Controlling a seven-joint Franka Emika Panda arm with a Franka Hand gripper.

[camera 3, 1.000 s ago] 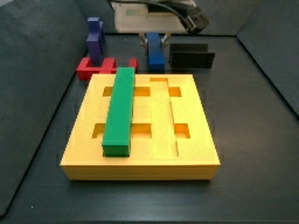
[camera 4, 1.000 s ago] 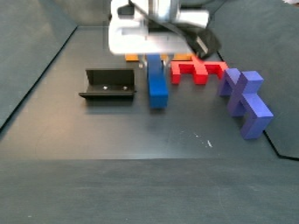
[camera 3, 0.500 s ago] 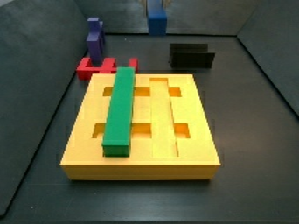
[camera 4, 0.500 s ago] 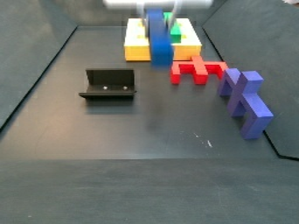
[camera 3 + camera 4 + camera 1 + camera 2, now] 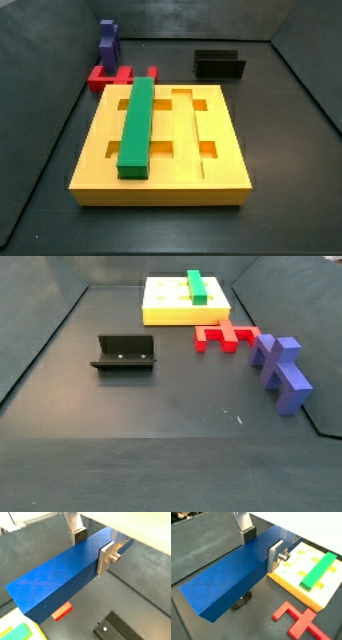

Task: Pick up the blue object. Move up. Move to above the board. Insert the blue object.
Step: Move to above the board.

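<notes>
The blue object (image 5: 63, 577) is held in the gripper (image 5: 92, 543), high above the floor; both wrist views show it as a long blue bar that runs out from between the fingers. The two silver fingers (image 5: 276, 554) press on its long sides near the middle, so the jaws are closed narrowly on the bar. In both side views neither the gripper nor the bar is visible, so they are above the top edge of these pictures.

In a wrist view the board (image 5: 298, 577) lies below and to one side of the bar, not directly under it, with the green bar (image 5: 319, 570) resting in one of its grooves. The red piece (image 5: 299, 618) lies on the floor just beside the board's edge. In a wrist view the fixture (image 5: 119, 628) stands on the floor below the bar.

In a side view the board (image 5: 221, 145) lies flat in the middle of the floor. The purple block (image 5: 107, 42) stands behind the red piece (image 5: 118, 76), and the fixture (image 5: 219, 64) is near the back, apart from the board.
</notes>
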